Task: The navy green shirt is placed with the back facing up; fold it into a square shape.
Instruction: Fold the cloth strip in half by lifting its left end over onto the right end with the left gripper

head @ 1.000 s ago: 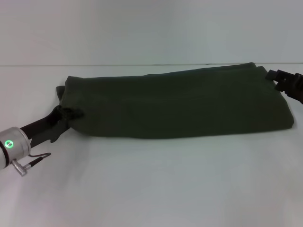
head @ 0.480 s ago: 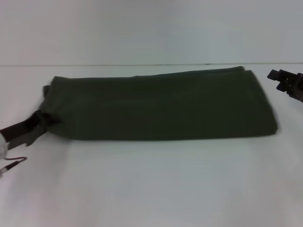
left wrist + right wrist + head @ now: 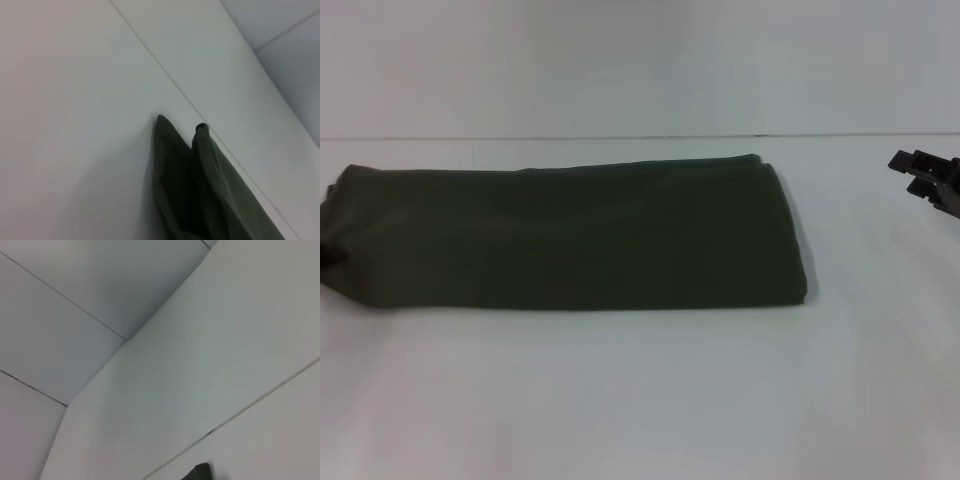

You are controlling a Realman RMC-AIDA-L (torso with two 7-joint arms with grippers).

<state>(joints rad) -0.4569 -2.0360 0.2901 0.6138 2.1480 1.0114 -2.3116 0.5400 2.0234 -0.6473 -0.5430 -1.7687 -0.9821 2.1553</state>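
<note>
Left claw (image 3: 326,255) gripping shirt, right claw (image 3: 925,178) spread, clear: slide shirt (image 3: 570,235) flat along bench (image 3: 640,400), avoiding bunching.

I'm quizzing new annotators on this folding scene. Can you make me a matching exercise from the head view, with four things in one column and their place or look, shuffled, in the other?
Things:
1. navy green shirt
2. right gripper
3. left gripper
4. table

Place or look:
A. far right, apart from the cloth
B. white, bearing the cloth
C. barely in view at the far left edge, at the cloth's end
D. dark olive, lying flat as a long folded band

Pairs: 1-D, 2-A, 3-C, 4-B
</note>
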